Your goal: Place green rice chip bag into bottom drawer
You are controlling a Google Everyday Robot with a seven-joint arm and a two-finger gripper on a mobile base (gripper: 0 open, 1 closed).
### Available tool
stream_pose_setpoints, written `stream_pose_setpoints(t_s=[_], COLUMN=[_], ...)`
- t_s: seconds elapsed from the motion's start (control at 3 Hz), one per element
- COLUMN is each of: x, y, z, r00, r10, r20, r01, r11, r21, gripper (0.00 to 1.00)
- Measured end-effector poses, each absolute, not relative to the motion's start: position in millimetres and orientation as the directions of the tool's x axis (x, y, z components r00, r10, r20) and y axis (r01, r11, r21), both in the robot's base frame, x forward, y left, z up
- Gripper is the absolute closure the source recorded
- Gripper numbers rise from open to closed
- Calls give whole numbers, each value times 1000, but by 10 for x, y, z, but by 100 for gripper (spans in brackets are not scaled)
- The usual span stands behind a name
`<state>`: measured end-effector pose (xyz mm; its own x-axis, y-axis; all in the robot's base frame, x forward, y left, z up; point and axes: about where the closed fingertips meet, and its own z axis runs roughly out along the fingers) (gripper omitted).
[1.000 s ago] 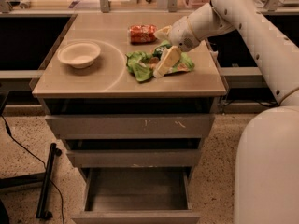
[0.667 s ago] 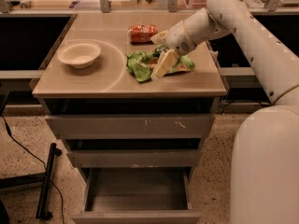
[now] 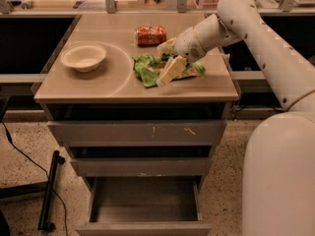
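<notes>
Just over green bag (image 3: 146, 69), splayed claw (image 3: 169, 59)

Warm, dim overhead light sheens the tabletop (image 3: 98, 85), where the end effector (image 3: 170, 58) sits at the green rice chip bag (image 3: 145, 69).

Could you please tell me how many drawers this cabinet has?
3, stacked: top drawer under the countertop, middle drawer below it, bottom drawer lowest, pulled open. None seems hidden. The gripper is at the bag, up top.

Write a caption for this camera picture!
Robot hand at the green chip bag on the tabletop, bottom drawer open below.
</notes>
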<state>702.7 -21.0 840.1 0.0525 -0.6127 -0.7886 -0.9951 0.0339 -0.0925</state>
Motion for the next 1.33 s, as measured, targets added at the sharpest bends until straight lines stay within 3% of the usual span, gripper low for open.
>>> stream_pose_setpoints(t_s=[1.33], x=[7027], y=[-209], z=[8401], r00=[52], r10=[-613], r20=[-789], r01=[-995], r11=[34], r21=[-92], gripper=[99])
